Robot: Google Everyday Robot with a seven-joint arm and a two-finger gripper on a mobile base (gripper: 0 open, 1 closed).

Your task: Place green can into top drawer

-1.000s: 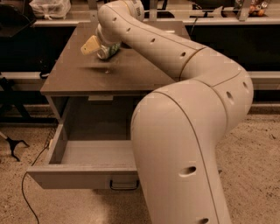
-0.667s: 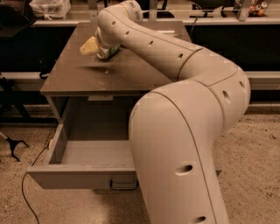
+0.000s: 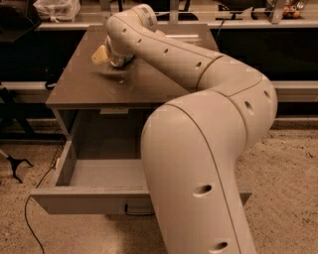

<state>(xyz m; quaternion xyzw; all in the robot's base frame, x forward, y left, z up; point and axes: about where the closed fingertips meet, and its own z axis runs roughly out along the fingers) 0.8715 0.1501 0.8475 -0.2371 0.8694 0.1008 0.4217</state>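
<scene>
The top drawer (image 3: 92, 201) is pulled open at the front, with its inside bare (image 3: 99, 171) and its dark loop handle (image 3: 139, 212) low at centre. My arm reaches from the lower right over the cabinet top (image 3: 79, 89). My gripper (image 3: 119, 61) is at the back left of the cabinet top, slanting down, mostly hidden behind its own wrist. It is right at the green can. The green can is partly hidden by the wrist but still shows.
The arm's large links (image 3: 198, 163) cover the right half of the drawer and cabinet. A white plastic bag (image 3: 57, 9) lies on a shelf behind. A black cable (image 3: 30, 218) and a dark stand (image 3: 12, 163) are on the floor at left.
The arm's big lower link has shifted slightly to the left. The gripper has moved slightly down at the can and is closing.
</scene>
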